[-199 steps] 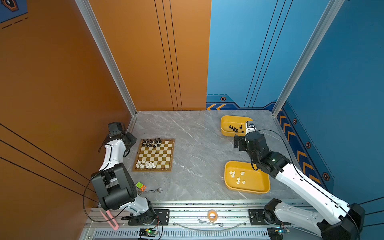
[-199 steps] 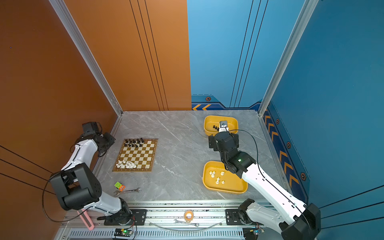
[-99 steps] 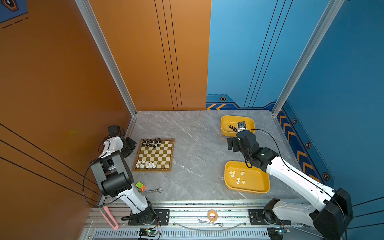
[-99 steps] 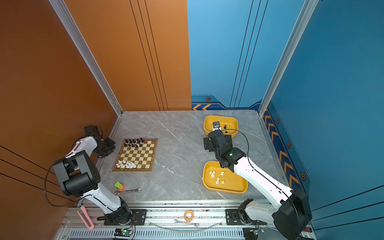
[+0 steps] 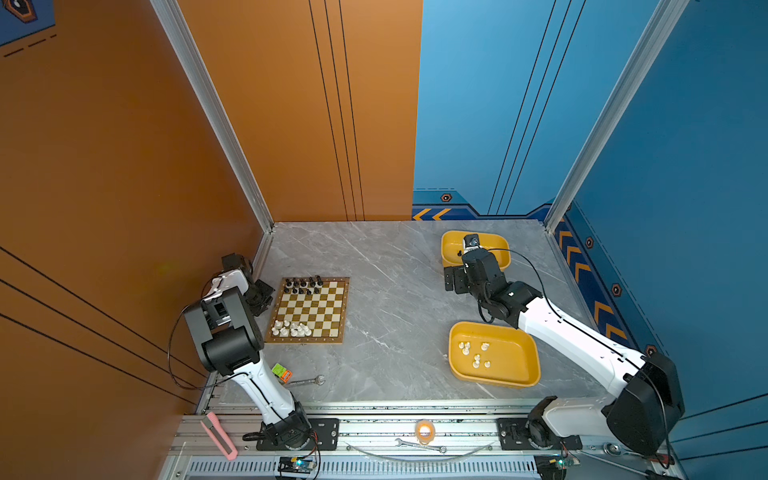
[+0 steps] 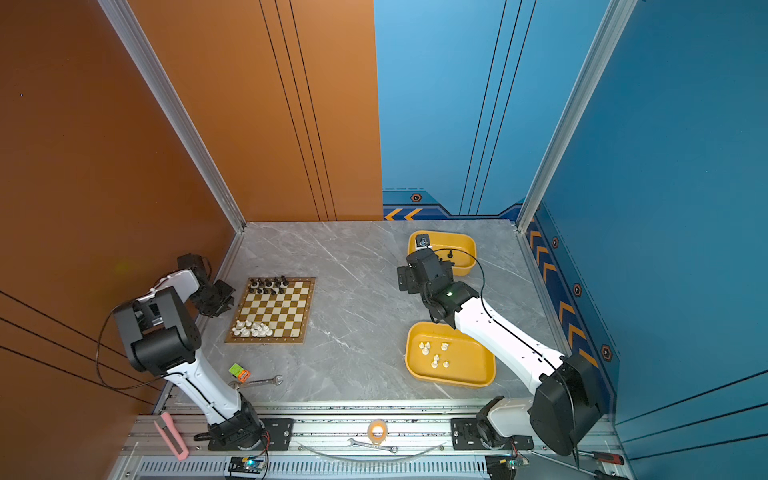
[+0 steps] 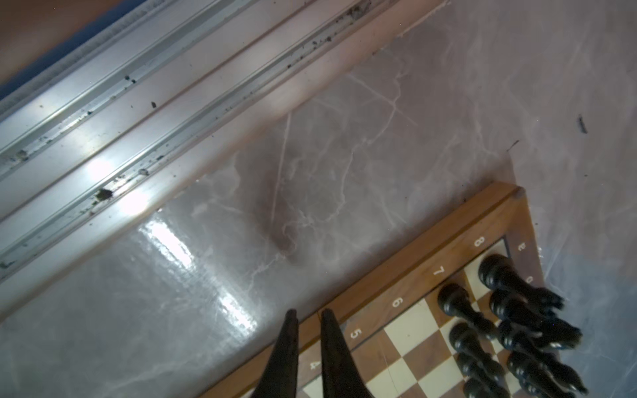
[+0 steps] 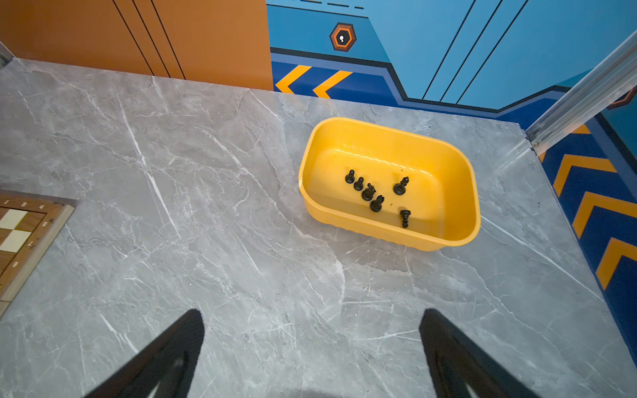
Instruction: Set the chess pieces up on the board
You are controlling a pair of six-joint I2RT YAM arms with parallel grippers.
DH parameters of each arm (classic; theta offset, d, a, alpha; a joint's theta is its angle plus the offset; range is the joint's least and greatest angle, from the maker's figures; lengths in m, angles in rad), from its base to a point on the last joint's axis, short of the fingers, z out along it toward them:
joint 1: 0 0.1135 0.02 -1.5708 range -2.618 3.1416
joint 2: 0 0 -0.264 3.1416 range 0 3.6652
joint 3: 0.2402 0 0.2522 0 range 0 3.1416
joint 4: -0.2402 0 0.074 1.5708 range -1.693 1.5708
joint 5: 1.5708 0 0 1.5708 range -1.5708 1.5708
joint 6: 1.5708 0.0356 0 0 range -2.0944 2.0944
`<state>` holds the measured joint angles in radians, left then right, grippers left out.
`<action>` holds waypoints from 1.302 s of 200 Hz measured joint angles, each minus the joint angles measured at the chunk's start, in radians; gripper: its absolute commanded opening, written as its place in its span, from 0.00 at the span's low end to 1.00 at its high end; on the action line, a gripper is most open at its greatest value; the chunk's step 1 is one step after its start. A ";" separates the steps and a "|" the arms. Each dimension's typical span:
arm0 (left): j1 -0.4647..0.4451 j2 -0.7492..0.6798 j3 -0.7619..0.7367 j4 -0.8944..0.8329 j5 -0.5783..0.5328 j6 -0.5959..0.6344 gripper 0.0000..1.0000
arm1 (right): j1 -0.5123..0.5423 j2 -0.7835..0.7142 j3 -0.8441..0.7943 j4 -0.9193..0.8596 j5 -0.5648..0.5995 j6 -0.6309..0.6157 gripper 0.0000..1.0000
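Observation:
The board (image 5: 328, 307) (image 6: 291, 305) lies on the left of the table. Several black chess pieces (image 5: 305, 286) (image 7: 510, 310) stand along its far edge and several white ones (image 5: 291, 329) (image 6: 252, 329) along its near edge. My left gripper (image 5: 262, 297) (image 7: 308, 312) hovers at the board's left border (image 7: 431, 241), shut and empty. More black pieces (image 8: 370, 193) sit in the far yellow tray (image 5: 498, 245) (image 8: 448, 155). White pieces (image 5: 473, 355) lie in the near yellow tray (image 5: 523, 374). My right gripper (image 5: 454, 280) (image 8: 312, 312) is open over bare table, just short of the far tray.
An aluminium rail (image 7: 103, 138) and the orange wall run close behind the left gripper. A wrench (image 5: 307, 380) and a small green and orange block (image 5: 280, 371) lie near the table's front left. A tape roll (image 5: 424, 430) sits on the front rail.
The left arm has shifted a little, keeping its gripper beside the board's left edge. The right gripper has shifted left, still wide open.

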<state>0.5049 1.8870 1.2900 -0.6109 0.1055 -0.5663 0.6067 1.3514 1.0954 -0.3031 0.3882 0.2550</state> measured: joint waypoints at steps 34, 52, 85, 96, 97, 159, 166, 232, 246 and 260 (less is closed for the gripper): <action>0.000 0.031 0.034 -0.002 0.000 0.001 0.17 | 0.003 0.001 0.013 0.000 0.001 0.008 1.00; 0.000 0.049 0.054 -0.001 0.000 0.001 0.17 | 0.011 0.001 0.014 -0.001 0.004 0.009 1.00; 0.000 0.081 0.069 0.000 0.000 0.001 0.17 | 0.027 0.002 0.015 -0.002 0.008 0.009 1.00; 0.000 0.090 0.071 0.000 0.000 0.001 0.17 | 0.030 0.005 0.018 -0.003 0.009 0.009 1.00; 0.000 0.090 0.071 0.000 0.000 0.001 0.17 | 0.030 0.005 0.018 -0.004 0.009 0.009 1.00; 0.000 0.107 0.083 0.013 0.001 0.000 0.17 | 0.049 0.024 0.047 -0.024 0.023 0.008 1.00; 0.000 0.108 0.083 0.015 0.002 0.000 0.17 | 0.052 0.025 0.052 -0.027 0.027 0.008 1.00; -0.027 0.109 0.083 0.021 0.011 0.000 0.16 | 0.070 0.026 0.063 -0.039 0.036 0.008 1.00; -0.040 0.109 0.083 0.021 0.013 -0.001 0.14 | 0.073 0.026 0.063 -0.043 0.039 0.008 1.00; -0.053 0.109 0.083 0.024 0.014 -0.003 0.13 | 0.075 0.026 0.063 -0.047 0.041 0.008 1.00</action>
<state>0.4522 1.9957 1.3731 -0.5865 0.1200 -0.5697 0.6819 1.3769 1.1587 -0.3504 0.4290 0.2630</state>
